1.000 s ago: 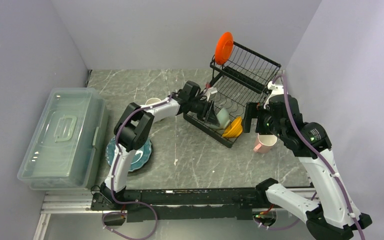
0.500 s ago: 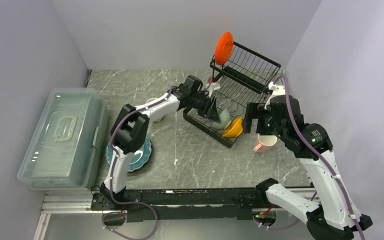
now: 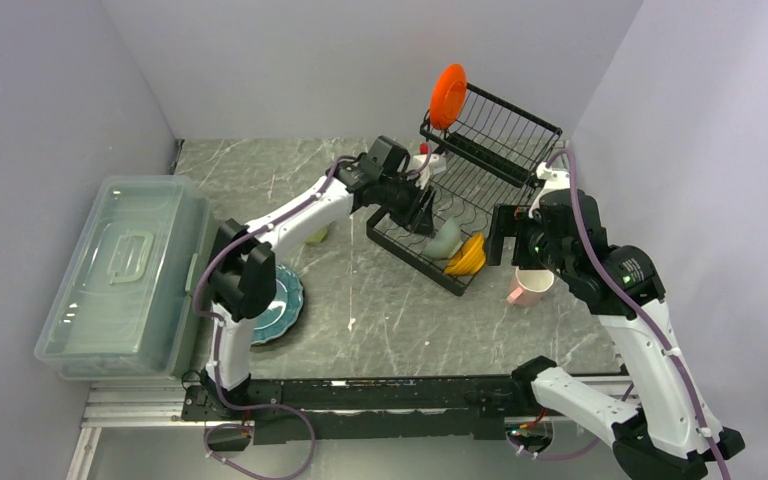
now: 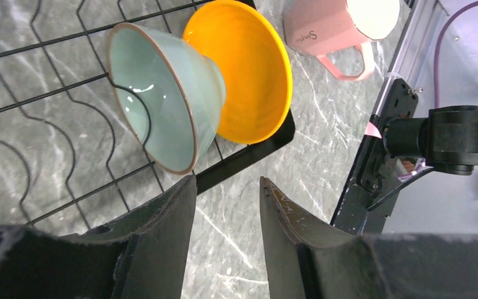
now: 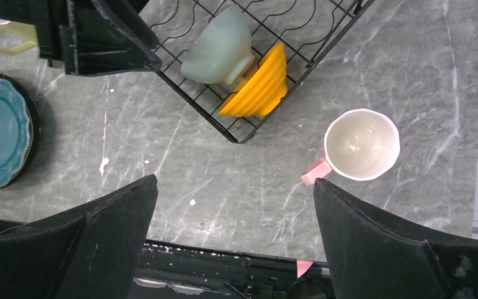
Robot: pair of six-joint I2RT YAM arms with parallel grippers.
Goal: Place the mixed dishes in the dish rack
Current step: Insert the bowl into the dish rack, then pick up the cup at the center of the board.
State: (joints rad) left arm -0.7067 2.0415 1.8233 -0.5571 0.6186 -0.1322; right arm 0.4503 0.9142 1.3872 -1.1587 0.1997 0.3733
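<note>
Step in hand: the pale green bowl leans on the orange-yellow bowl in the lower tray of the dish rack, at the far right corner of the worktop; I judge this placing as done.
Left gripper: fingers partly apart, holding nothing, just above the tray's edge.
Right gripper: fingers wide, empty, over the pink mug near the right edge.
Next move: you should take a dish that is not yet loaded; the mug stands upright, so come down onto its rim.
Waiting near the left edge: teal plates, pale yellow mug.
Only the top view shows: the small orange-red plate on the raised tier.
Only the left wrist shows: the gap between its fingers is empty.
</note>
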